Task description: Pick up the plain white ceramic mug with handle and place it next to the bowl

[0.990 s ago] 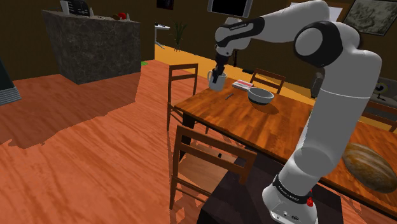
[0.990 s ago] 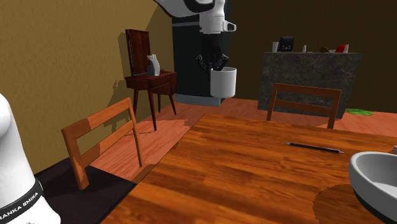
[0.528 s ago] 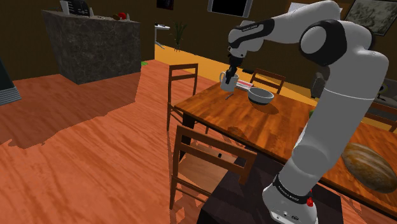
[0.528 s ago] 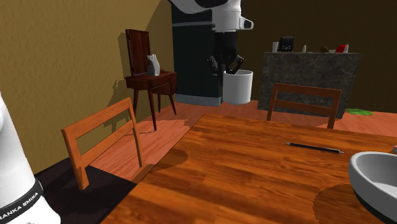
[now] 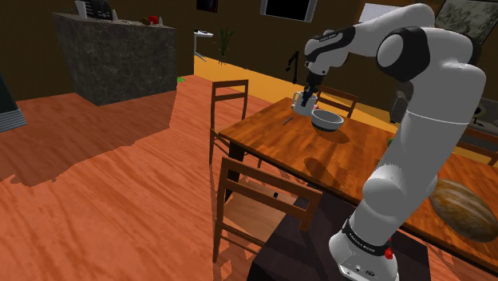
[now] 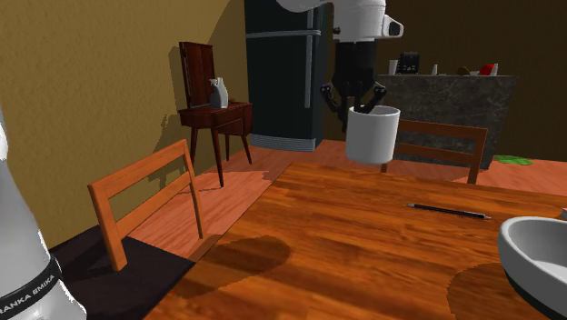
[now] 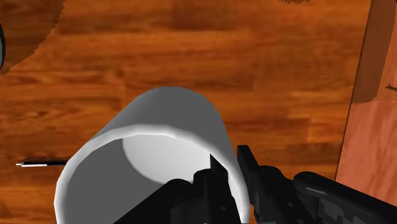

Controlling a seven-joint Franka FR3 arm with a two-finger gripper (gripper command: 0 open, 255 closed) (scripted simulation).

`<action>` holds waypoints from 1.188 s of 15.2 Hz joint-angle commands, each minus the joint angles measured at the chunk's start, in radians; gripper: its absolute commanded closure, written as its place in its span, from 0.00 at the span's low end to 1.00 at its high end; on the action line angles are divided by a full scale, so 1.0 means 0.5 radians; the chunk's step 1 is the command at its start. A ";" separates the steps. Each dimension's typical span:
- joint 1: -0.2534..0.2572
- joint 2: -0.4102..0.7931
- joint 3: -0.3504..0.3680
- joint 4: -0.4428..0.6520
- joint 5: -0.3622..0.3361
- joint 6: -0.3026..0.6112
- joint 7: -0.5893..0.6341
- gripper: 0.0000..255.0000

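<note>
A plain white mug (image 5: 302,103) hangs in the air over the wooden table (image 5: 351,156), just left of the grey bowl (image 5: 326,120) in the shoulder view. My black gripper (image 5: 307,93) is shut on its rim from above. In the second exterior view the mug (image 6: 373,135) floats above the table's far edge with the gripper (image 6: 357,106) on its rim; the bowl (image 6: 534,262) sits at the right edge. In the wrist view the gripper (image 7: 230,168) clasps the wall of the mug (image 7: 159,143), one finger inside and one outside. The handle is hidden.
A black pen (image 6: 447,211) lies on the table between mug and bowl. Wooden chairs (image 5: 267,199) (image 5: 230,96) stand along the table's edges. A brown rounded object (image 5: 463,209) lies on the table near the stand. A stone counter (image 5: 112,52) stands far back.
The arm has carried the mug to the shoulder view's right, from beyond the table's corner to over the table close to the bowl. The grip has stayed shut on the rim.
</note>
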 commanded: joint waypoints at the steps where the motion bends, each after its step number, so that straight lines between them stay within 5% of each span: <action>1: -0.053 0.015 -0.035 0.026 0.017 -0.020 -0.095 1.00; 18: -0.640 0.494 -0.243 0.601 0.314 -0.260 -0.884 1.00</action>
